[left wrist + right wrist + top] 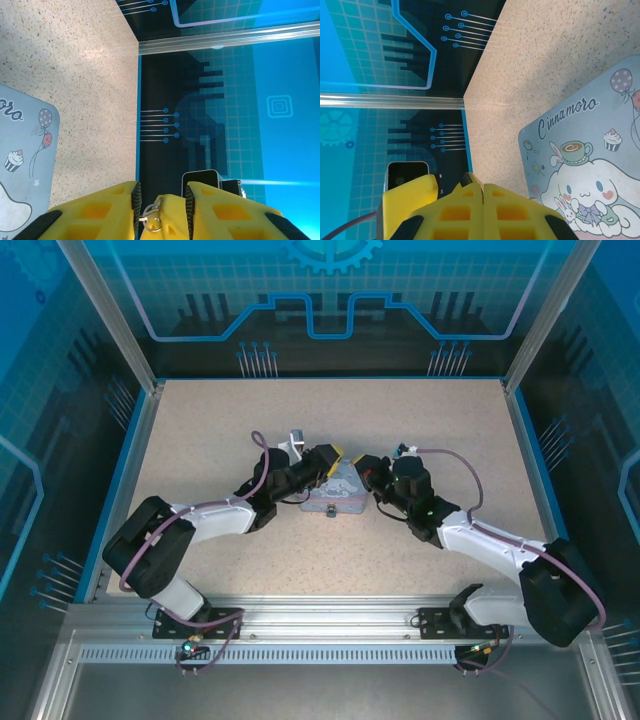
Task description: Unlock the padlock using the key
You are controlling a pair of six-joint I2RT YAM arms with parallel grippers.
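Note:
My two grippers meet tip to tip over the pale blue cartoon tin [340,492]. A small dark lump at the tin's near edge looks like the padlock [331,510]. The right gripper [483,186] is shut, its yellow fingers pressed together. In the left wrist view its fingertip [171,212] pokes up between my left gripper's [161,189] pads, with a small silver key ring [152,218] beside it, touching one pad. The key's blade is hidden. The left jaws stand about a finger's width apart around that tip and ring.
The tin [585,165] lies flat in the middle of the speckled table [230,410]. Blue-edged enclosure walls [120,470] ring the table, with metal posts at the back corners. Both forearms slant inward from the near rail [320,615].

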